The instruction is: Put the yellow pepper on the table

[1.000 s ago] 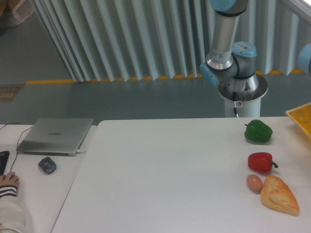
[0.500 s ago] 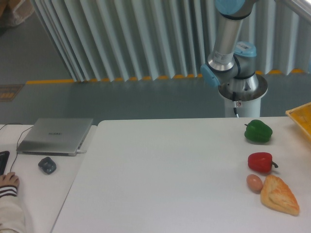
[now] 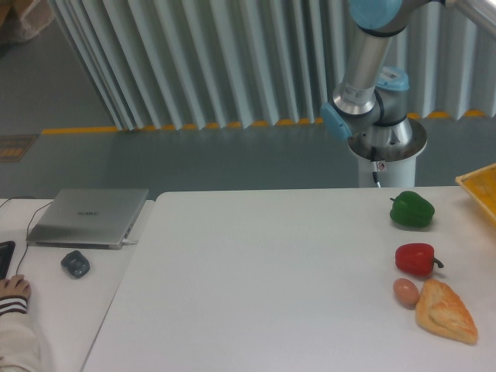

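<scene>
At the far left we see a hand in a striped sleeve (image 3: 12, 291) resting on the side table, next to a dark mouse (image 3: 75, 263) and a closed grey laptop (image 3: 87, 216). None of these has moved in the last second.

Moving to the right, we reach the white table (image 3: 256, 287), which is bare in its left and middle part. Behind it the robot arm (image 3: 364, 74) stands on its base, and here is the only change: the upper link has swung a little to the right and leans more than one second ago. We judge that the arm is travelling toward the right side, maybe toward the yellow tray (image 3: 480, 190) at the right edge. The fingers are outside the picture, so we cannot tell whether they are apart or together.

On the right part of the table lie a green pepper (image 3: 411, 210), a red pepper (image 3: 415, 259), an egg (image 3: 405, 291) touching a piece of bread (image 3: 445, 311).

The yellow pepper is not visible anywhere. Only a corner of the tray shows, and we cannot see what it holds. The task seems at its beginning.
</scene>
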You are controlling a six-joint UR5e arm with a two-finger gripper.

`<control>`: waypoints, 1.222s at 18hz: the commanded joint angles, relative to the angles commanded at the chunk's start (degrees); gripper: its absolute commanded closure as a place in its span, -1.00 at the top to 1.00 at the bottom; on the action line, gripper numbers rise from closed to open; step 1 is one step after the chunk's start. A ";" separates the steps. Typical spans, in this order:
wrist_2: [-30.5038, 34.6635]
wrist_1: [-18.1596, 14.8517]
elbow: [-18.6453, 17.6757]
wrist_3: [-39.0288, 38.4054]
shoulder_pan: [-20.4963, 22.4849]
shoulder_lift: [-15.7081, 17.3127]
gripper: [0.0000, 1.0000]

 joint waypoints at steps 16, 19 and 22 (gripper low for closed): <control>0.00 1.85 -0.88 0.00 0.97 -1.32 1.00; 0.00 1.85 -1.05 0.00 1.14 -1.32 1.00; 0.00 1.85 -1.23 0.09 1.06 -1.32 0.72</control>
